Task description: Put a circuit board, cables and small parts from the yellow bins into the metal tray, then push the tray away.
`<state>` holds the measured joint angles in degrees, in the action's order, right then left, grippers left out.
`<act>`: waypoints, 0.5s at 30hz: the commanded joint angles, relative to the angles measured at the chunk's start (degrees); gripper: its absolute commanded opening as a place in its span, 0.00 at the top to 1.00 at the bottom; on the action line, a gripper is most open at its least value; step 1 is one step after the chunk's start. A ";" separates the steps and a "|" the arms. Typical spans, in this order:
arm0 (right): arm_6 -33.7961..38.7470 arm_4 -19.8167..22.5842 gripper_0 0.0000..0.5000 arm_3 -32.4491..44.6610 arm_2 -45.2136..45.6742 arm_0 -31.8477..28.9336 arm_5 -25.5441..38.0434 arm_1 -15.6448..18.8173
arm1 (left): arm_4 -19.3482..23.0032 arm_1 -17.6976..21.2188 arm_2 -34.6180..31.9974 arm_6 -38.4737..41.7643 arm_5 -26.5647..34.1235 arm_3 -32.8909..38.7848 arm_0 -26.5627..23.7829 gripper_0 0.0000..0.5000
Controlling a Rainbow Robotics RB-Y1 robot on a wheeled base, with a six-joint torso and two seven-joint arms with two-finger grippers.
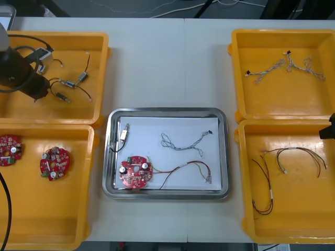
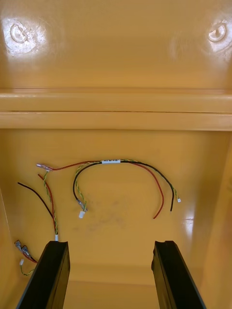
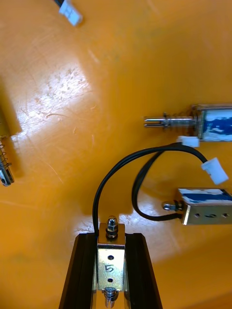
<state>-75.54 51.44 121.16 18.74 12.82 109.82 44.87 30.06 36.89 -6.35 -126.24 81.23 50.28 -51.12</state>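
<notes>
My left gripper (image 1: 40,93) is low in the far left yellow bin (image 1: 57,35). In the left wrist view its fingers (image 3: 83,270) are shut on a small metal part (image 3: 110,263) that trails a black cable (image 3: 121,166). Two more small metal parts (image 3: 212,123) (image 3: 205,212) lie just beyond it. The metal tray (image 1: 166,194) holds a red circuit board (image 1: 135,171), a red and yellow cable (image 1: 188,168), a twisted cable (image 1: 183,140) and a small metal part (image 1: 124,134). My right gripper (image 1: 328,128) (image 2: 110,246) hangs open over red and yellow cables (image 2: 121,166) in the near right bin (image 1: 246,178).
The near left bin (image 1: 86,183) holds two red circuit boards (image 1: 10,149) (image 1: 55,163). Twisted cables (image 1: 285,68) lie in the far right bin (image 1: 235,73). More cables (image 1: 264,193) rest in the near right bin. Bare table lies beyond the tray, between the far bins.
</notes>
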 commanded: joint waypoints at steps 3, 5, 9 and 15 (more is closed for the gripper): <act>-2.24 -0.38 0.00 0.12 2.00 -0.69 0.18 2.41 | -0.70 0.12 -2.79 1.00 6.22 5.53 -4.69 1.00; -2.24 -0.38 0.00 0.12 2.00 -0.69 0.18 2.41 | -1.14 0.29 -2.88 3.55 9.39 8.08 -4.95 1.00; -2.24 -0.38 0.00 0.12 2.00 -0.69 0.18 2.41 | -0.96 0.47 -2.88 6.18 12.55 10.98 -4.95 1.00; -2.24 -0.38 0.00 0.12 2.00 -0.69 0.18 2.41 | 0.71 0.64 -2.88 11.46 17.56 14.76 -5.22 1.00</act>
<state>-75.54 51.43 121.16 18.75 12.81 109.82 44.89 29.84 36.89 -7.82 -124.91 96.45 61.34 -53.33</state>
